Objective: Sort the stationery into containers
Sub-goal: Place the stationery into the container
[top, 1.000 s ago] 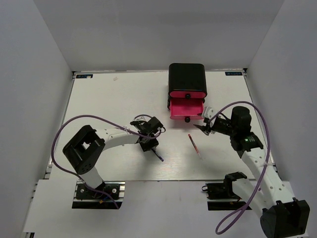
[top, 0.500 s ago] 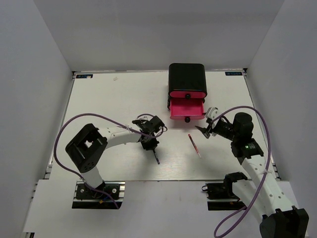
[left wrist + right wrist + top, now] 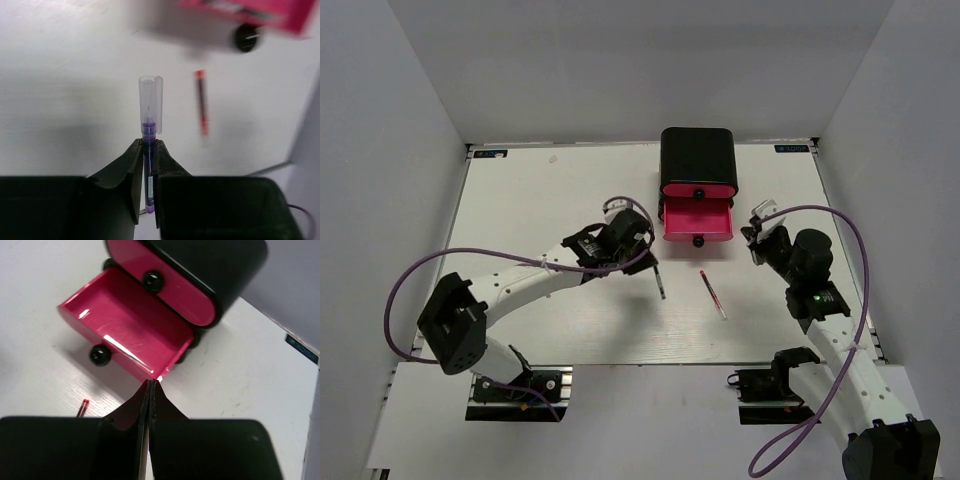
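top external view: the left gripper [image 3: 648, 258] is clamped on a slim purple pen with a clear cap [image 3: 660, 283], held tilted over the white table [image 3: 540, 200], near a thin red pen [image 3: 713, 294] lying flat. behind stands a black rounded plastic cabinet [image 3: 698, 155], with one glossy pink drawer [image 3: 697, 220] pulled out below the shut top one. the right gripper [image 3: 755, 232] hovers just right of that drawer.

left wrist view: both fingers pinch the purple pen's barrel, cap pointing away.

right wrist view: the jaws are pressed together, aimed at the open drawer's near corner.
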### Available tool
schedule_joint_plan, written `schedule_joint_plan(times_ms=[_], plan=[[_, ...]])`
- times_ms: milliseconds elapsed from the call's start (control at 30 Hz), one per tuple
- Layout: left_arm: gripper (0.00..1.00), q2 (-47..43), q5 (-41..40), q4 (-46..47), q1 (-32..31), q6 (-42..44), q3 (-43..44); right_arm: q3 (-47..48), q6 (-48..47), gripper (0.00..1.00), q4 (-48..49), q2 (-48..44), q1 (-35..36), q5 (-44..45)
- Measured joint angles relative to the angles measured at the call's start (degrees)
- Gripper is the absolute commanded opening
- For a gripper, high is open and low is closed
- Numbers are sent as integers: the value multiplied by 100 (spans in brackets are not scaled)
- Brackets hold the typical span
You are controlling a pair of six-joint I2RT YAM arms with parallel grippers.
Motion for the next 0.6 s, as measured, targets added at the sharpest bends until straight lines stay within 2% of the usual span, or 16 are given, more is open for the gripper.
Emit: schedule_joint_plan(times_ms=[167,367,600], plan=[[0,28,-11,942,11,-398,492,-11,374,0,188,-15,-85,702],[0,1084,-240,1589,7,-1237,1537,-26,728,0,374,-59,-210,1381],[0,2076,-855,1510,0,-2214,2341,-122,885,0,494,-216,-308,1757]])
